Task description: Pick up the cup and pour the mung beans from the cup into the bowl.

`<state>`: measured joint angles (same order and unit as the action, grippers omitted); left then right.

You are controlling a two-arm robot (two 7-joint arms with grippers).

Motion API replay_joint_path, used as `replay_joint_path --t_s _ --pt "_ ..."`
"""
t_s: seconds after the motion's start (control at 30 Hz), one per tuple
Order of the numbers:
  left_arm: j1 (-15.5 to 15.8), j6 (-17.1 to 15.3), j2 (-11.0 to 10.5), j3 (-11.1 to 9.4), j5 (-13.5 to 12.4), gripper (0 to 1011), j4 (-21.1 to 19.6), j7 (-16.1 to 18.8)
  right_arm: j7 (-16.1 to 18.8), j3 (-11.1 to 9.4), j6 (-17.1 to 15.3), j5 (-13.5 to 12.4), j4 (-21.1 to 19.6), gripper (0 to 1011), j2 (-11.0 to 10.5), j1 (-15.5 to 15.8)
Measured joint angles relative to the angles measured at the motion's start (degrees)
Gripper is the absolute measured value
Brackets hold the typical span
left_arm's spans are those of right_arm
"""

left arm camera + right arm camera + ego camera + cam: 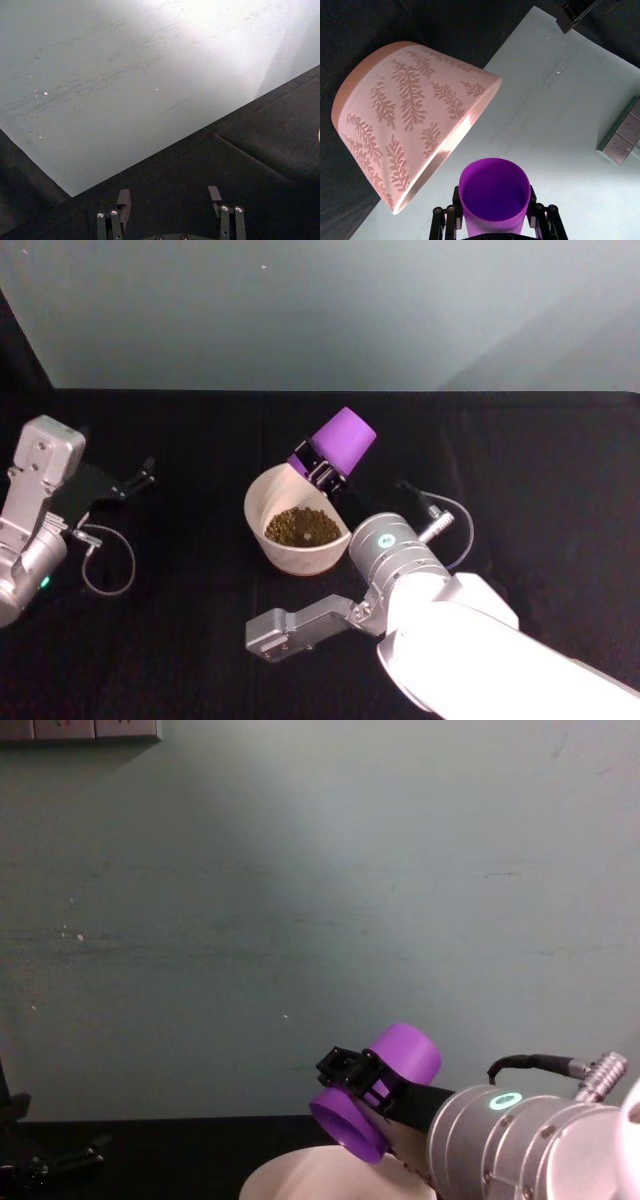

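The cup point(343, 440) is gripped around its sides by the right hand point(316, 469) and tilted mouth-down over the far rim of the bowl point(258, 505), in which the mung beans point(302, 527) are heaped. The left hand point(136, 480) is parked, fingers spread wide, at the left of the tabletop point(520, 440).

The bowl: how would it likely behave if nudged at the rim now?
The bowl tapers to a narrower base, so a rim push might tip it, though the mung beans inside probably weigh it down. Its smooth glazed-looking wall suggests it is rigid, possibly breakable.
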<state>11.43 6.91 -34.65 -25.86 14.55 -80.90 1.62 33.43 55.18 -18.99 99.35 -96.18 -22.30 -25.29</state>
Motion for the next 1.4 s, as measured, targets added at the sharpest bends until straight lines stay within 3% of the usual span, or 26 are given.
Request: replay_joint_path --t_s 0.17,0.33,0.4,0.43,0.53,0.57,0.63,0.7,0.73,0.83,1.0,1.07,1.1,1.2,1.27,1.37,1.4 --pt "0.00 0.00 0.00 0.00 0.00 1000 0.00 0.00 -0.88 -0.61 -0.25 -0.24 -0.23 718 0.05 0.61" --pt "0.00 0.00 0.00 0.00 0.00 1000 0.00 0.00 -4.24 -3.14 -0.92 -4.39 -1.38 718 0.24 2.36" --pt "0.00 0.00 0.00 0.00 0.00 1000 0.00 0.00 -7.24 -5.48 -1.13 -8.42 -2.23 718 0.51 4.00" --pt "0.00 0.00 0.00 0.00 0.00 1000 0.00 0.00 -9.45 -7.32 -1.07 -12.10 -2.83 718 0.77 5.16" --pt "0.00 0.00 0.00 0.00 0.00 1000 0.00 0.00 -12.09 -9.93 -0.62 -17.66 -3.55 718 1.19 6.64" --pt "0.00 0.00 0.00 0.00 0.00 1000 0.00 0.00 -13.93 -11.89 0.14 -21.90 -3.86 718 1.61 7.71" --pt "0.00 0.00 0.00 0.00 0.00 1000 0.00 0.00 -16.11 -14.97 1.47 -27.82 -4.10 718 2.42 9.28" --pt "0.00 0.00 0.00 0.00 0.00 1000 0.00 0.00 -17.39 -17.10 2.41 -31.85 -4.13 718 3.07 10.31" --pt "0.00 0.00 0.00 0.00 0.00 1000 0.00 0.00 -18.46 -19.02 3.32 -35.56 -4.13 718 3.71 11.19" --pt "0.00 0.00 0.00 -0.01 0.00 1000 0.00 0.00 -19.59 -21.93 4.47 -40.55 -4.04 718 4.72 12.48" --pt "0.00 0.00 0.00 0.00 0.00 1000 0.00 0.00 -21.12 -28.76 7.72 -52.64 -3.71 718 6.82 14.96" --pt "0.00 0.00 0.00 0.00 0.00 1000 0.00 0.00 -21.17 -29.66 8.24 -54.14 -3.63 718 7.03 15.23" --pt "0.00 0.00 0.00 0.00 0.00 1000 0.00 0.00 -21.26 -31.39 9.57 -57.72 -3.46 718 7.42 15.71" --pt "0.00 0.00 0.00 0.00 0.00 1000 0.00 0.00 -21.16 -33.91 11.46 -62.92 -3.10 718 7.96 16.34" --pt "0.00 0.00 0.00 0.00 0.00 1000 0.00 0.00 -20.61 -36.70 13.57 -69.36 -2.31 718 8.55 16.83" --pt "0.00 0.00 0.00 0.00 0.00 1000 0.00 0.00 -19.41 -38.65 14.92 -74.18 -1.45 718 8.91 16.93" --pt "0.00 0.00 0.00 0.00 0.00 1000 0.00 0.00 -18.18 -39.83 15.69 -77.53 -0.52 718 9.06 16.80"
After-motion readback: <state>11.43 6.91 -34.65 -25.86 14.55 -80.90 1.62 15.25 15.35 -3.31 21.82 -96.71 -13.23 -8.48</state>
